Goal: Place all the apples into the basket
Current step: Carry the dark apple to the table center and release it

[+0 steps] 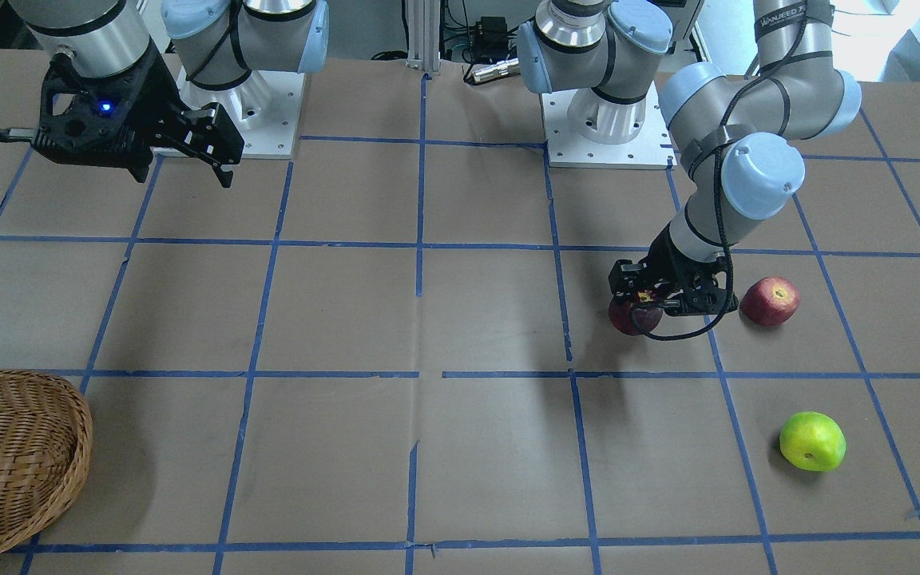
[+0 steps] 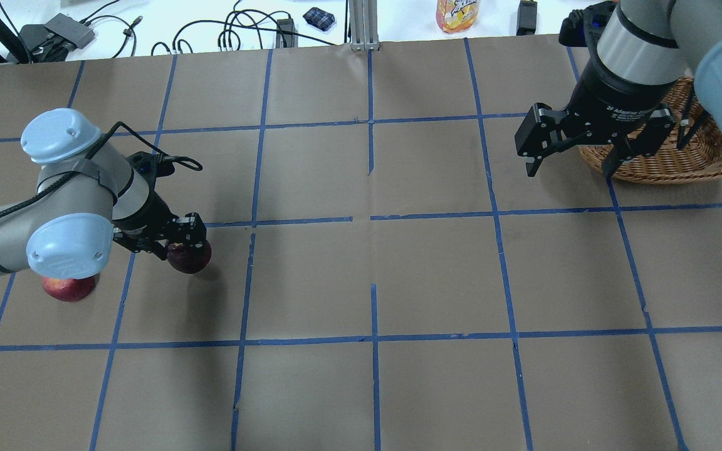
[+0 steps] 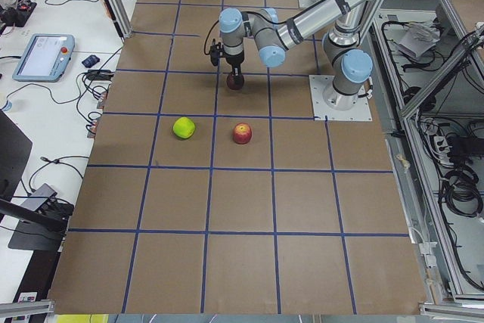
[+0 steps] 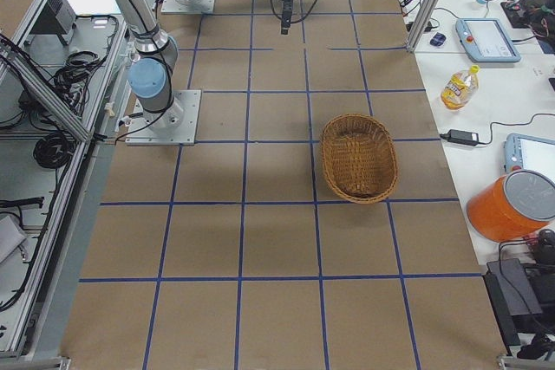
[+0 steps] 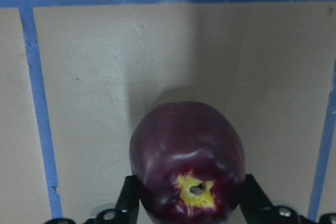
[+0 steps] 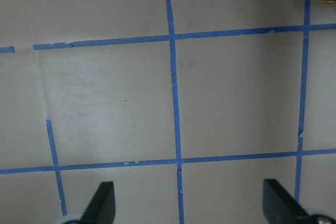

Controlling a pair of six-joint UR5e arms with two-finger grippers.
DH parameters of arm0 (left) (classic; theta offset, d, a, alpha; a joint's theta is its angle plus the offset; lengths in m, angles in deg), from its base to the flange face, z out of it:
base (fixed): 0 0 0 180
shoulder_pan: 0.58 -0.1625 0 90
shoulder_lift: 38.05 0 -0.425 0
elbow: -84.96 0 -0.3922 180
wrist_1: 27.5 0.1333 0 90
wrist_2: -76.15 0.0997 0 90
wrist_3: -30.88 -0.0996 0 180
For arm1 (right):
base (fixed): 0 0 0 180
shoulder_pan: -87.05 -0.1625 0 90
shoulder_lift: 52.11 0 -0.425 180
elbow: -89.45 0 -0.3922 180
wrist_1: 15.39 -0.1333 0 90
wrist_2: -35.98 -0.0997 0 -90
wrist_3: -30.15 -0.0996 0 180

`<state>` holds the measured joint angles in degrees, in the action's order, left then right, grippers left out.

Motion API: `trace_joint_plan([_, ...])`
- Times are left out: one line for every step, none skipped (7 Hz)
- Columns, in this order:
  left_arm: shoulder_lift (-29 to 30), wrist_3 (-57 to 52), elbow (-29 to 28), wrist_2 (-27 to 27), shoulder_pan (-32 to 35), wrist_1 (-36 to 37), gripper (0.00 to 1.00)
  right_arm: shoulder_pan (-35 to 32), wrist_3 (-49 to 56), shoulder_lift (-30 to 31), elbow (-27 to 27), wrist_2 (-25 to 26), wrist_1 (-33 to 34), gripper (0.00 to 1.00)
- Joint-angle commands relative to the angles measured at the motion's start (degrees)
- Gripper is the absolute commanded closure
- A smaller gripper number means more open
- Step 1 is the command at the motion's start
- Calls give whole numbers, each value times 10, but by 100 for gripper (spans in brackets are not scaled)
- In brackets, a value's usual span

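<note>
My left gripper [image 1: 642, 306] is shut on the dark maroon apple [image 5: 186, 145], one finger on each side of it, lifted clear of the table; the apple also shows in the overhead view [image 2: 190, 259]. The red apple [image 1: 770, 301] lies close beside it, partly under my left arm in the overhead view [image 2: 68, 287]. The yellow-green apple [image 1: 811, 441] lies further toward the operators' side. The wicker basket [image 2: 668, 164] is empty at the table's other end [image 1: 13, 455]. My right gripper [image 2: 569, 174] hangs open and empty just beside the basket.
The brown table carries a grid of blue tape lines [image 1: 420, 243]. A bottle [image 2: 457, 14] and cables lie on the white bench beyond the far edge. Both arm bases [image 1: 608, 120] stand at the robot's side.
</note>
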<state>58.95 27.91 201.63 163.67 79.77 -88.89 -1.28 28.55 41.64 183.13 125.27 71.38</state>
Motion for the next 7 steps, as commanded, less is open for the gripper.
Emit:
trace_joint_plan([32, 202, -71, -25, 116, -19, 100, 0, 1, -4, 0, -2, 7, 0])
trace_joint_plan([60, 298, -100, -68, 179, 0, 100, 1, 1, -4, 1, -1, 5, 0])
trace_joint_plan([96, 339, -135, -66, 218, 21, 100, 1, 1, -4, 1, -1, 2, 0])
trace_joint_plan([128, 371, -159, -76, 236, 41, 100, 1, 0, -4, 1, -5, 2, 0])
trace_joint_plan([158, 382, -170, -72, 261, 74, 100, 1, -3, -5, 1, -2, 0, 0])
trace_joint_plan([181, 388, -174, -70, 271, 89, 100, 1, -2, -6, 1, 0, 2, 0])
trace_joint_plan([187, 388, -178, -52, 281, 91, 100, 3, -2, -8, 5, -3, 1, 0])
